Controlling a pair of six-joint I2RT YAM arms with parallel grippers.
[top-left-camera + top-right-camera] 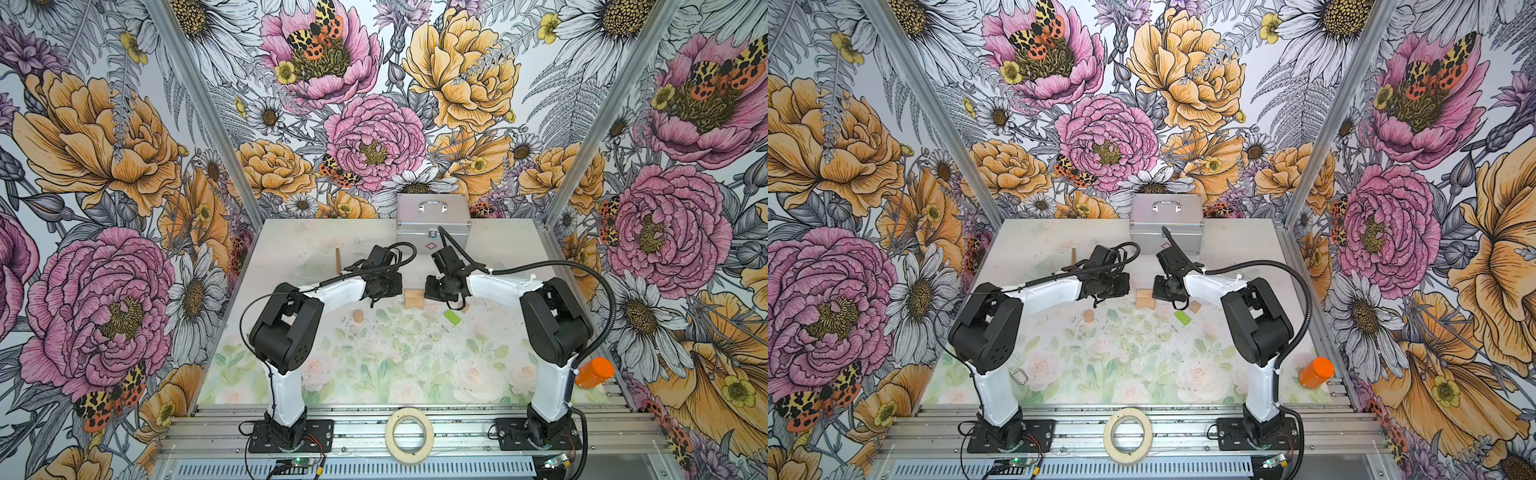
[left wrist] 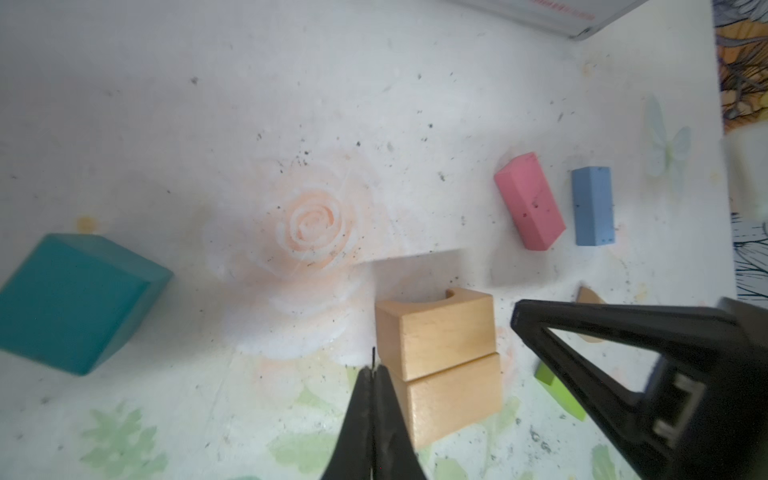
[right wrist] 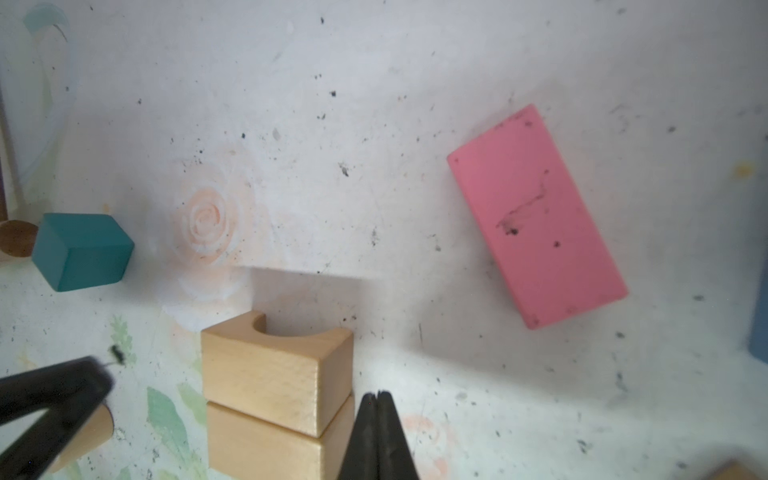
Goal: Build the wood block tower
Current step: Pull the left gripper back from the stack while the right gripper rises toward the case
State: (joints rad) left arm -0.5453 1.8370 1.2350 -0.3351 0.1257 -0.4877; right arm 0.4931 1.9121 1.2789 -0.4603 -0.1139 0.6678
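Observation:
A notched tan block sits on a second tan block at mid-table, seen in both top views. My left gripper is shut and empty, its tip just beside the stack. On the stack's opposite side my right gripper is shut and empty too. Loose wood blocks lie around: a teal cube, a pink brick, a blue brick, a green brick, a tan cylinder and a small tan block.
A silver case stands at the back of the table. An orange bottle lies at the right edge. A tape roll rests on the front rail, and a thin wooden stick stands behind the left arm.

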